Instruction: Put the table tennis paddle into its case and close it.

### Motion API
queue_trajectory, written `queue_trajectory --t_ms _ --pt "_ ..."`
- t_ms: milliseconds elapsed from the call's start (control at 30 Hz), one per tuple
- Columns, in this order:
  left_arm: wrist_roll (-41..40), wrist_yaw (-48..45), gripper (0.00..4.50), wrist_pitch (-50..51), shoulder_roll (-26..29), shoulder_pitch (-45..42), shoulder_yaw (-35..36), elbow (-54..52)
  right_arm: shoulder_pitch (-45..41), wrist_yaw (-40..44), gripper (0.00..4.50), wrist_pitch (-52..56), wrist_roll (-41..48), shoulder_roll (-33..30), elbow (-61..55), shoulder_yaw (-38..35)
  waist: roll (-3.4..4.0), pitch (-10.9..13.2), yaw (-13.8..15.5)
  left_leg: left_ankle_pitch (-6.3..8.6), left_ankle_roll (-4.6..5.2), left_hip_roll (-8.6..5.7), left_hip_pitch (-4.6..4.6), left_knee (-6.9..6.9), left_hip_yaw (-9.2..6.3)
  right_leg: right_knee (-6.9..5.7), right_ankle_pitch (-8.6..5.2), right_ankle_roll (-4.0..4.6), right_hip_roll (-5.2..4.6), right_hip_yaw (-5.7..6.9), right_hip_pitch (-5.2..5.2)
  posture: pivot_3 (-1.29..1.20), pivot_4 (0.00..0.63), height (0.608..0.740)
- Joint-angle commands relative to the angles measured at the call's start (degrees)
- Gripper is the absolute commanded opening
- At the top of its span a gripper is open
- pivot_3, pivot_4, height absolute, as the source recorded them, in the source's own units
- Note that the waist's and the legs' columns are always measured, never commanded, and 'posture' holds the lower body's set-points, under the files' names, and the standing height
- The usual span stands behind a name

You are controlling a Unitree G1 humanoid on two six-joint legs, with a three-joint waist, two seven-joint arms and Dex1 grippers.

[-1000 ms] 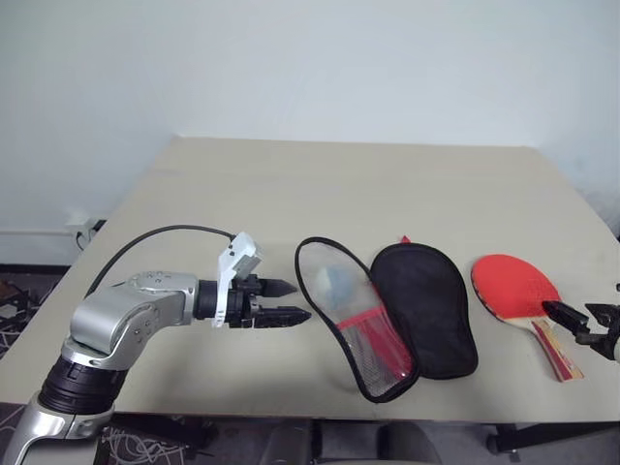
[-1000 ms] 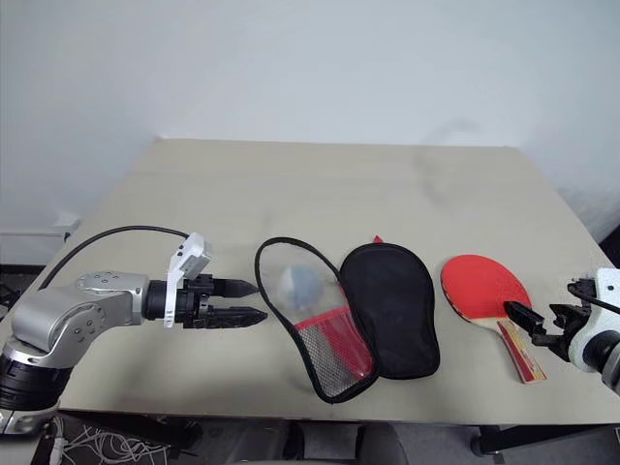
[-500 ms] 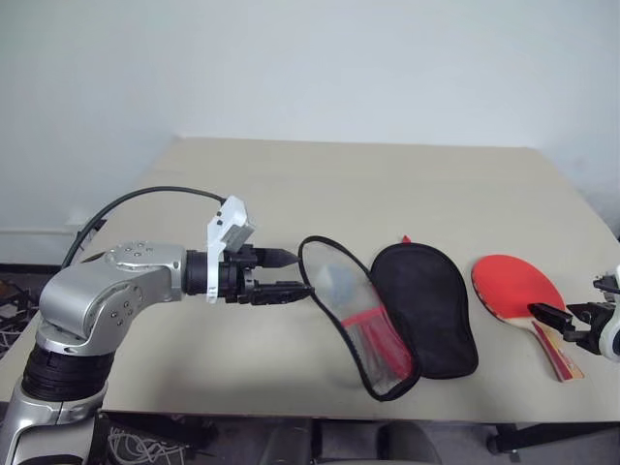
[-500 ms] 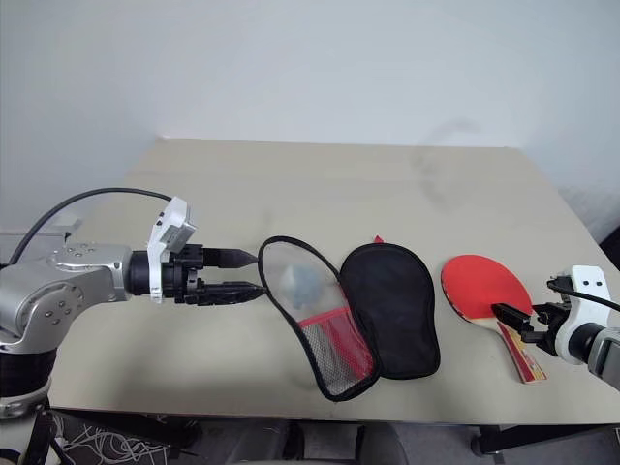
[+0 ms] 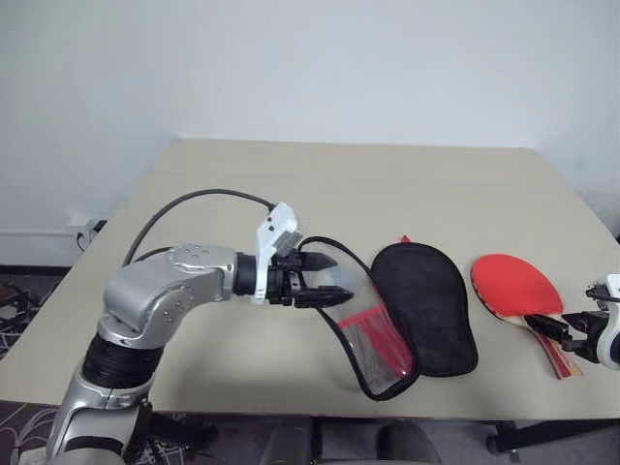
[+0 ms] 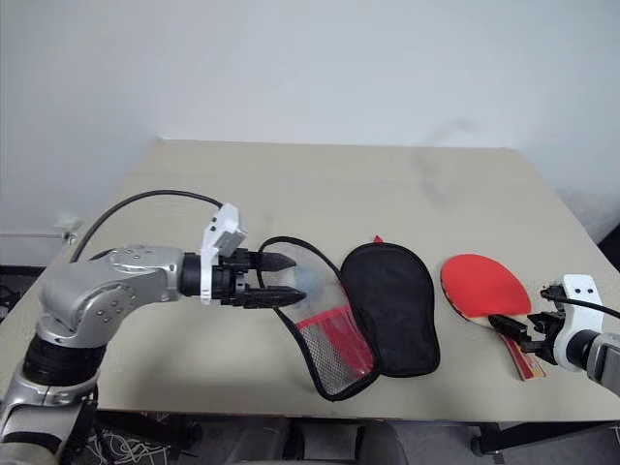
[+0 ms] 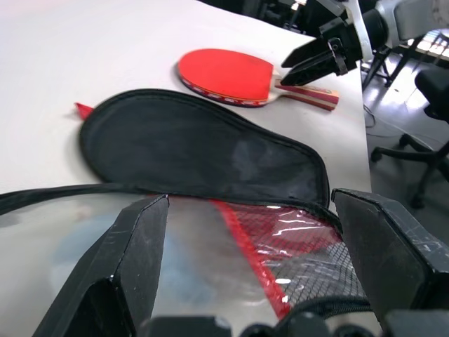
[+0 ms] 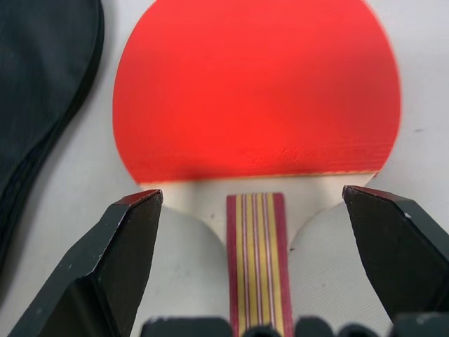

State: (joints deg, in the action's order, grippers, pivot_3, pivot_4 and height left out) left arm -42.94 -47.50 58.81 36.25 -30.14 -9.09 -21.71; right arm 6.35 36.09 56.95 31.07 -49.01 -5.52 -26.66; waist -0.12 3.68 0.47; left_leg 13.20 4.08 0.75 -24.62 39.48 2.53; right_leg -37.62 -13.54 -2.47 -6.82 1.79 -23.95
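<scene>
Red paddle (image 5: 513,286) lies flat; right gripper (image 6: 515,330) (wide open) straddles its handle; left gripper (image 5: 327,281) gapes, empty, over the case (image 5: 426,310).

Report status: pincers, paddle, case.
Left pincer open at the case flap's rim. Right pincer open, straddling the table tennis paddle handle, not gripped. Case lies open; a grey-blue patch shows on the flap.

The left arm reached across toward the right, its gripper (image 5: 326,280) roughly level with the black fingers (image 7: 130,263) spread apart. The right gripper (image 6: 514,330) sat low at the right edge, tilted down, fingers (image 8: 116,263) spread wide.
</scene>
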Motion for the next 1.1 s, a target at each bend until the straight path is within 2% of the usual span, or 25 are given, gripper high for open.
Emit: queue_trajectory --t_ms 33,367,667,867,1067,1100 --pt "1.63 -0.02 3.96 -1.67 -1.33 -2.34 -1.3 0.21 0.96 2.07 4.46 -1.19 -0.57 -1.89 -1.49 -0.28 0.0 0.0 0.04 0.0 0.0 0.0 0.0 0.01 -0.01 0.0 0.0 0.0 0.0 0.01 0.01 0.0 0.0 0.688" --pt "4.33 0.05 3.96 -1.42 -3.27 -6.99 -3.59 2.68 0.87 2.78 4.46 -2.54 -3.46 -2.47 1.62 1.64 0.0 0.0 0.0 0.0 0.0 -0.01 -0.01 0.09 -0.05 0.0 0.0 0.0 -0.01 0.02 -0.01 0.0 0.0 0.688" --pt "8.84 2.69 3.96 -0.47 -7.98 -11.86 -7.37 6.68 -2.75 2.31 4.46 -2.75 -5.14 -1.3 5.1 5.48 0.0 0.0 0.02 0.01 0.02 -0.02 -0.01 0.15 -0.07 -0.02 0.01 -0.02 0.01 0.02 0.07 0.0 0.0 0.688" --pt "10.31 6.64 3.96 2.5 -12.5 -15.17 -7.26 9.32 -3.49 2.32 4.46 -2.6 -5.42 -1.1 5.93 6.05 -0.01 0.01 -0.04 0.01 0.09 -0.07 -0.01 0.22 -0.08 0.0 0.03 -0.06 -0.02 0.0 0.13 0.0 0.0 0.688" --pt "11.35 7.23 3.96 5.04 -12.87 -15.57 -8.76 8.32 -2.83 2.44 2.57 -2.56 -6.46 -1.23 5.83 6.77 0.0 0.01 -0.01 0.02 0.1 -0.06 -0.01 0.21 -0.12 -0.01 0.12 -0.2 0.0 0.0 0.12 0.0 0.0 0.688" --pt "11.32 7.48 3.96 5.27 -13.25 -15.65 -8.56 8.6 -2.69 2.37 2.57 -2.33 -6.65 -1.19 5.76 6.78 -0.01 0.01 -0.02 0.02 0.1 -0.06 -0.01 0.21 -0.12 -0.01 0.12 -0.21 0.0 0.0 0.12 0.0 0.0 0.688"
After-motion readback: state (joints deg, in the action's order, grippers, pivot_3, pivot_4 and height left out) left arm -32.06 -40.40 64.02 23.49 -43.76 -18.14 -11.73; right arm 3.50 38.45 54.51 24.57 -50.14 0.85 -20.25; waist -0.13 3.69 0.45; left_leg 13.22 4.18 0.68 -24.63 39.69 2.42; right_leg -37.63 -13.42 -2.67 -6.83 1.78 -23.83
